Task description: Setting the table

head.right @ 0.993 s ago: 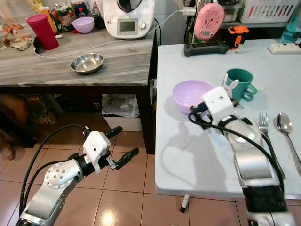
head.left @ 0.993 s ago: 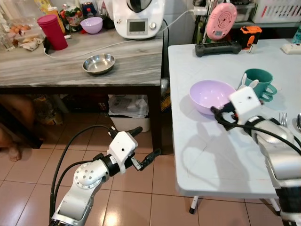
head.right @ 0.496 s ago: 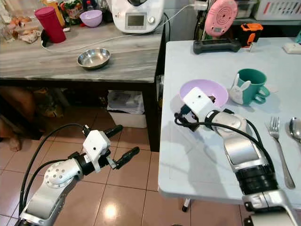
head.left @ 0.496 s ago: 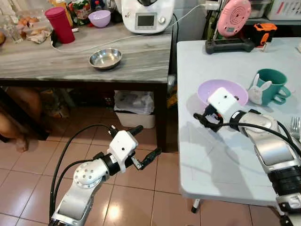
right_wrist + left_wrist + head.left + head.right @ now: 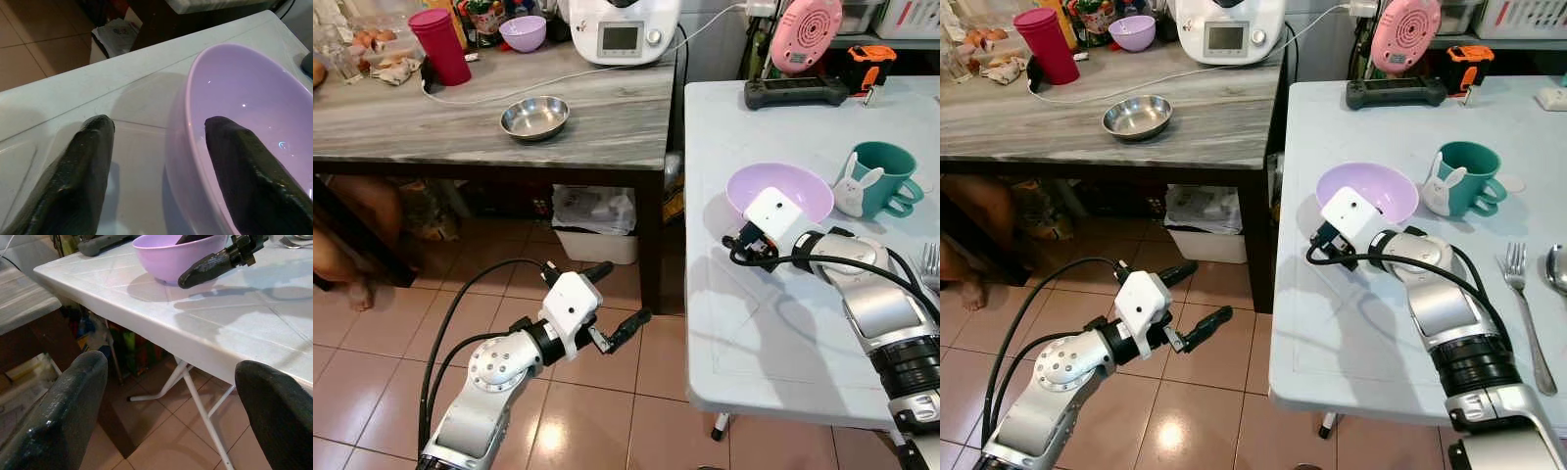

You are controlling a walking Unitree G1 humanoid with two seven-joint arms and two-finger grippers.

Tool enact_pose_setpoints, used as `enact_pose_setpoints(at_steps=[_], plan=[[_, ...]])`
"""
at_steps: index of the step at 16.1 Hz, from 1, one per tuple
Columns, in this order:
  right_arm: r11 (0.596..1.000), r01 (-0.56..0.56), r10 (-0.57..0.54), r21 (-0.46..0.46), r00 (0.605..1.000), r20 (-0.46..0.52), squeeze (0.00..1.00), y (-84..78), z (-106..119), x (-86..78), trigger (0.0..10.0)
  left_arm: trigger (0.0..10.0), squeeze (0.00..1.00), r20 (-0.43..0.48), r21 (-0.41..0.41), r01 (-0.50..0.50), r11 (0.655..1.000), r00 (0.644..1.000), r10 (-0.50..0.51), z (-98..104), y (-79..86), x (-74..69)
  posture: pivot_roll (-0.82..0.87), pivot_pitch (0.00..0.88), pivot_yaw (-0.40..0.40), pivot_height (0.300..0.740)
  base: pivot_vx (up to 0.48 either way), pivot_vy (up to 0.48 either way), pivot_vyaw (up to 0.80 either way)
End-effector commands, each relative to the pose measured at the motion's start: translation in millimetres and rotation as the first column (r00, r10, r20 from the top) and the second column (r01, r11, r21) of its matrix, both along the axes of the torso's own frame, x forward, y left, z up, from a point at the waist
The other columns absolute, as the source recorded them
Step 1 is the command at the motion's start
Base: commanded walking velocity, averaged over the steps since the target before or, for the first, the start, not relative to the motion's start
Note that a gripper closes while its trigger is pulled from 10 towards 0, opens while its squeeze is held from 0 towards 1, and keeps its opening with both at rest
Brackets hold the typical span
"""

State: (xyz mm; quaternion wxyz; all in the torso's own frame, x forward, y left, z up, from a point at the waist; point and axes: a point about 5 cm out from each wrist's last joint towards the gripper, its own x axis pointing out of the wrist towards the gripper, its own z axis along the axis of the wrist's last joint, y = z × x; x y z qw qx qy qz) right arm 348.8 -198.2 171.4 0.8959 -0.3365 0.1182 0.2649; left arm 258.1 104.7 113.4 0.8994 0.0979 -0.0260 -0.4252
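Your white table carries a purple bowl, a green mug, a fork and a spoon. Beside it, the wooden table holds a steel bowl, a red cup and a white appliance.

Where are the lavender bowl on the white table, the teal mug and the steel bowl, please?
lavender bowl [image 5: 1383,186], right eye view, inner wall.
teal mug [image 5: 1462,171], right eye view, its side.
steel bowl [image 5: 534,117], left eye view, its hollow.

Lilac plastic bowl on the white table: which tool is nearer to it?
Right. The right tool straddles the rim of the lilac plastic bowl, one finger inside, one outside. The left tool hangs open over the floor tiles beside the white table.
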Motion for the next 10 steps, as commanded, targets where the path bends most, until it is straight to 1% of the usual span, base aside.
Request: enact_pose_setpoints(at_steps=[1,4,7,10], plan=[[1.0,-0.025,0.025,-0.013,1.0,-0.018,0.0,0.4,-5.1,-3.0,0.0,10.0,0.0,0.002,-0.002,0.024,1.0,1.0,-0.024,2.1,-0.2,-1.7,-0.25,0.111,0.101,0.74,0.0,0.0,0.0],[1.0,-0.013,0.013,-0.019,1.0,-0.016,0.0,-2.8,-7.6,-4.4,0.0,10.0,0.0,0.005,-0.005,0.03,1.0,1.0,-0.03,3.1,-0.5,-0.8,-0.25,0.106,0.104,0.74,0.0,0.0,0.0],[0.999,-0.024,0.023,-0.028,0.999,-0.026,0.0,-1.7,-13.1,-8.0,0.0,10.0,0.0,0.007,-0.002,0.035,0.999,0.999,-0.035,3.3,-0.5,-0.4,-0.25,0.098,0.111,0.74,0.0,0.0,0.0],[0.999,-0.021,0.021,-0.032,1.0,-0.012,0.0,-1.8,-12.9,-8.2,0.0,10.0,0.0,0.009,0.003,0.046,0.999,0.999,-0.046,3.4,-0.5,-0.3,-0.25,0.092,0.115,0.74,0.0,0.0,0.0]])
